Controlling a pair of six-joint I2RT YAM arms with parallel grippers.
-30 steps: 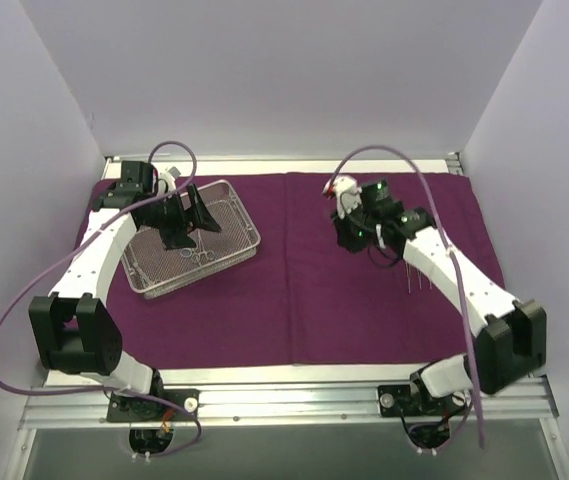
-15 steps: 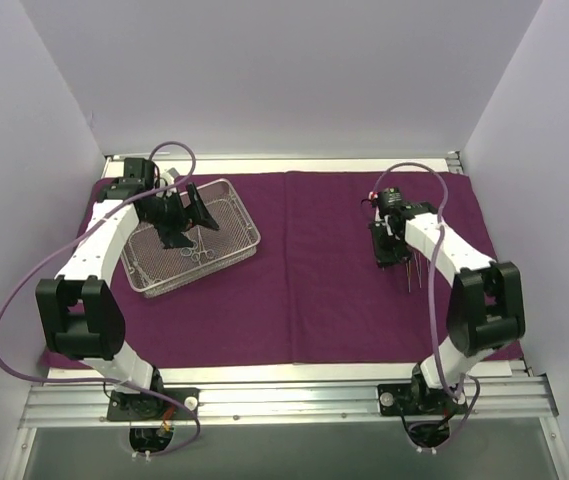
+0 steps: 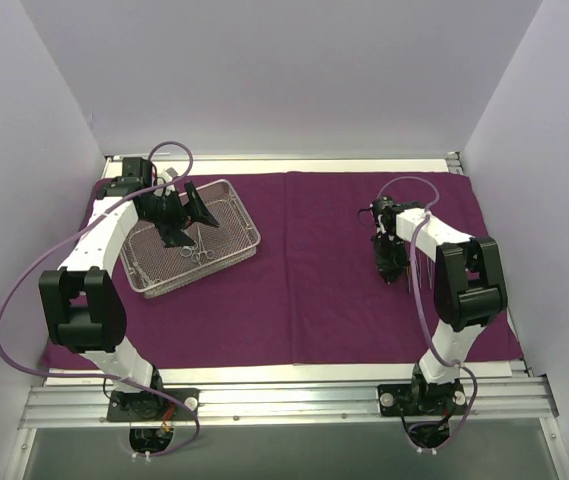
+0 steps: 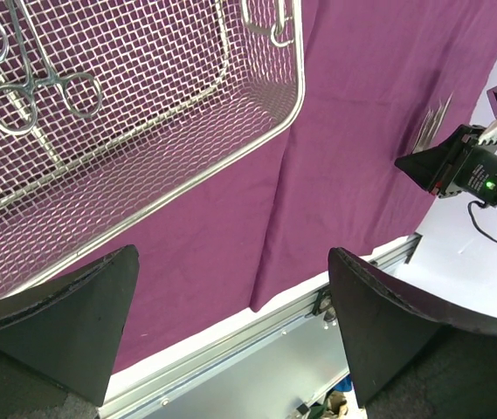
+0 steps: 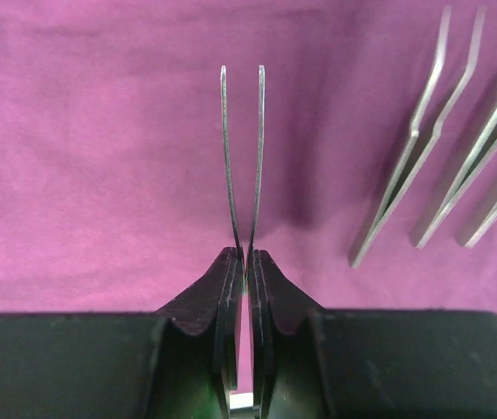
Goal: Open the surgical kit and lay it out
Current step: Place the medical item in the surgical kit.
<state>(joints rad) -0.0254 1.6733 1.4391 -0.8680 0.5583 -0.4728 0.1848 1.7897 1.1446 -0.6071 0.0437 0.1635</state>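
Note:
The surgical kit's dark purple cloth [image 3: 304, 300] lies spread flat over the table. On its left part stands the silver wire-mesh tray [image 3: 226, 262], with scissor-like instruments [image 3: 200, 254] lying in it. My left gripper [image 3: 184, 215] hangs over the tray, open and holding nothing. The left wrist view shows the tray rim [image 4: 265, 140] and ring-handled instruments [image 4: 38, 92] beyond my left gripper [image 4: 235, 297]. My right gripper [image 5: 245, 255] is shut on slim tweezers [image 5: 258, 131], held just over the cloth [image 5: 100, 157]. Other tweezers [image 5: 405, 170] lie to the right of them.
The laid-out tweezers [image 3: 419, 270] rest side by side on the cloth's right half, close to my right gripper [image 3: 389, 262]. White walls close in the left, right and back. A metal rail [image 3: 284, 400] runs along the near edge.
My right arm has folded in and carried the tweezers right and down, close beside the laid-out ones. My left gripper has stayed about as wide open over the tray.

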